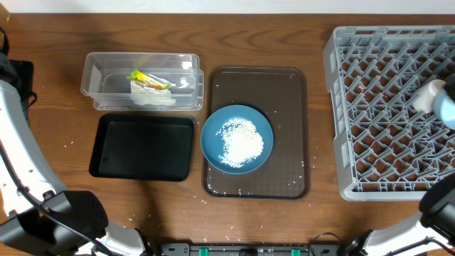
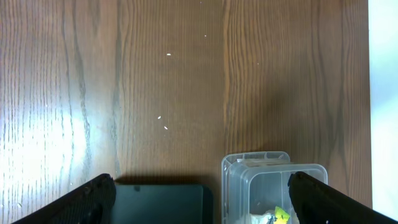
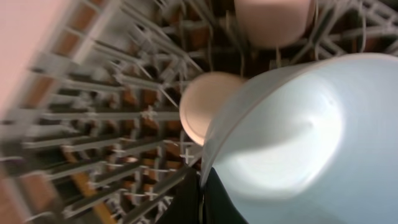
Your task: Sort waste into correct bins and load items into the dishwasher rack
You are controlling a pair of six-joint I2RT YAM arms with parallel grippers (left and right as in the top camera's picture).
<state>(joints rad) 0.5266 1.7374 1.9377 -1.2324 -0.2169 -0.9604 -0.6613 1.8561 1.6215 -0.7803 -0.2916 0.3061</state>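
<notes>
Right wrist: light-blue bowl [image 3: 292, 130] tilted, rim leftward

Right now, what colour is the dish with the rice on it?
Dark blue dish, with white rice heaped in it; the overhead view shows it best.

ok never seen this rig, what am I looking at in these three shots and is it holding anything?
Two robot arms work at a wooden table. The overhead shot looks down: a clear tub holding a snack wrapper, a black tray, a brown serving tray carrying a dark-blue dish of rice, and a grey dishwasher rack. The other two shots come from cameras on the wrists. The left hand hangs open over the table. The right hand is pinched shut on the light-blue bowl's rim over the rack, beside pink cups.
</notes>
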